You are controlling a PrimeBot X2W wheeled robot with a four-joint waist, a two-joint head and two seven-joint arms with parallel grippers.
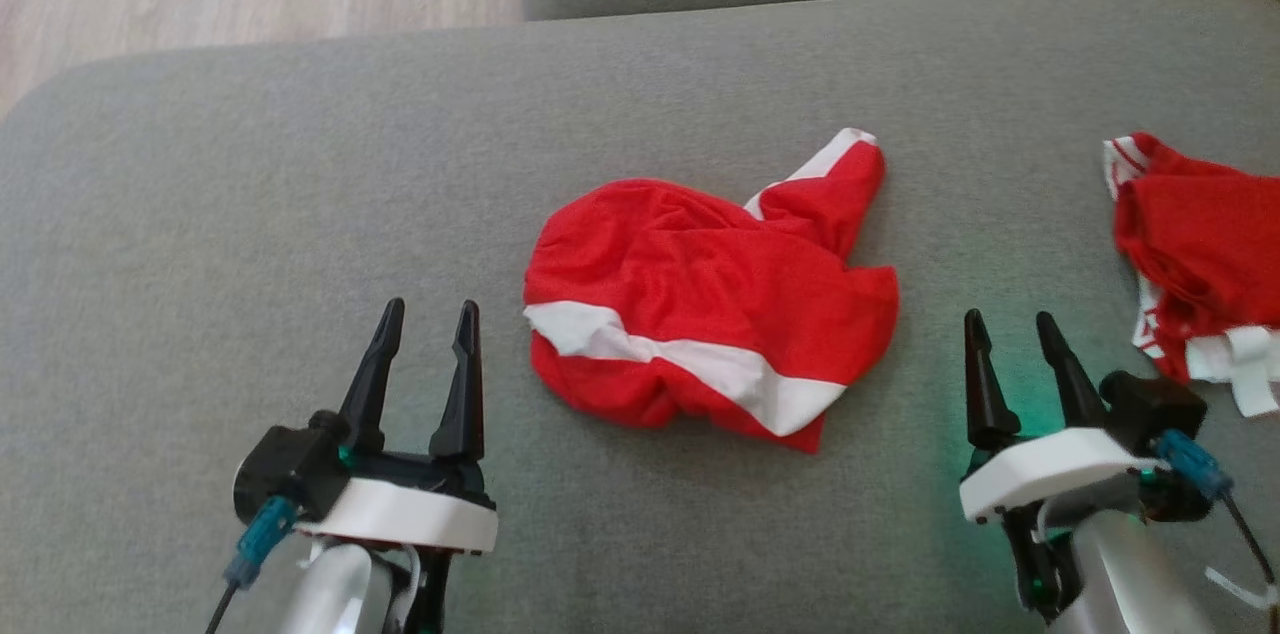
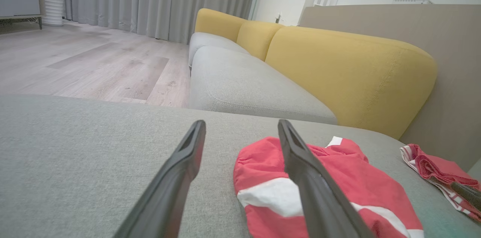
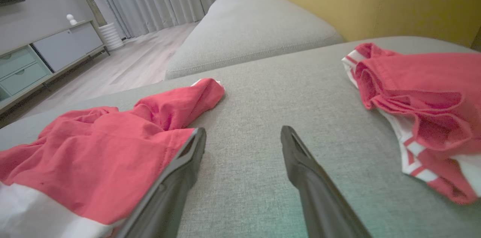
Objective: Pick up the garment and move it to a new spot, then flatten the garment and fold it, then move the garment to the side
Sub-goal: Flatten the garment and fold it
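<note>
A crumpled red garment (image 1: 700, 314) lies on the grey cushion (image 1: 300, 164) between the left hand (image 1: 431, 307) and right hand (image 1: 1008, 317), both spread apart.

cut off: second red garment (image 1: 1190, 244) is running past my head view's right edge | hidden: a finger (image 2: 315, 193) of my left gripper (image 2: 241, 122) is covering part of the garment (image 2: 259, 163)

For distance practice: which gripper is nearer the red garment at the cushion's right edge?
Right. Right gripper: just left of the edge garment; left gripper: beyond the middle garment.
</note>
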